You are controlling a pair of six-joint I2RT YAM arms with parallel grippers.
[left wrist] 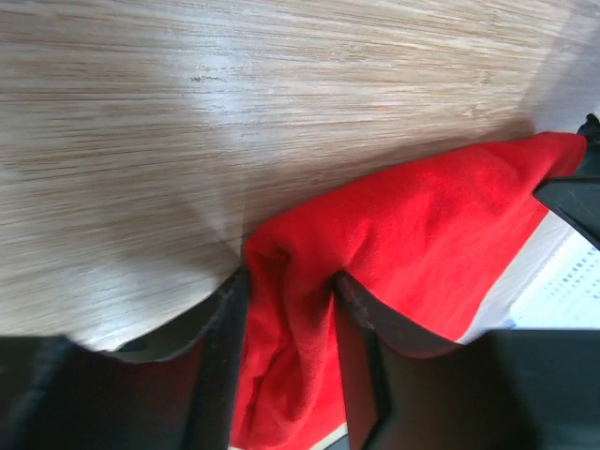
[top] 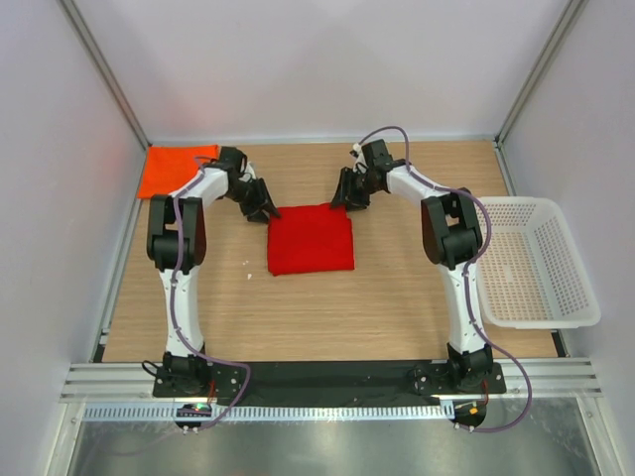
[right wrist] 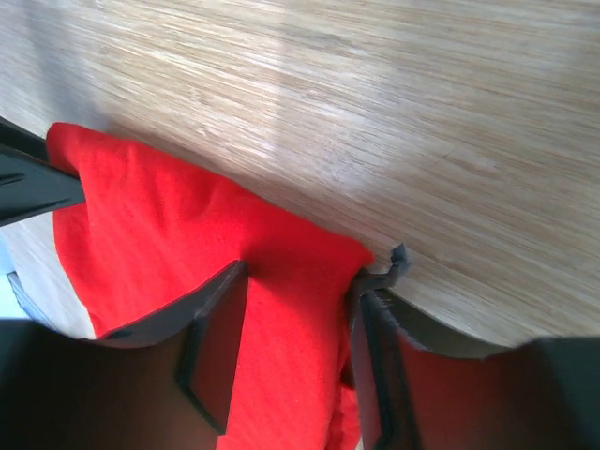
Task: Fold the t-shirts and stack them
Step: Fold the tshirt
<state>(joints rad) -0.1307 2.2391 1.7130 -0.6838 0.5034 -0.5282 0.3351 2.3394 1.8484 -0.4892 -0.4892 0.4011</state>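
Observation:
The red t-shirt (top: 311, 240) lies folded into a flat square at the middle of the table. My left gripper (top: 260, 210) is down on its far left corner. In the left wrist view a bunched fold of red t-shirt (left wrist: 441, 216) fills the gap of the left gripper (left wrist: 291, 281), touching both fingers. My right gripper (top: 347, 198) is at the far right corner. Its jaws (right wrist: 298, 274) stand apart astride the flat corner of the red t-shirt (right wrist: 141, 206). The orange t-shirt (top: 171, 169) lies folded in the far left corner.
A white mesh basket (top: 516, 202) stands at the table's right edge. A small white speck (top: 249, 275) lies on the wood left of the red shirt. Walls enclose the table on the far, left and right sides.

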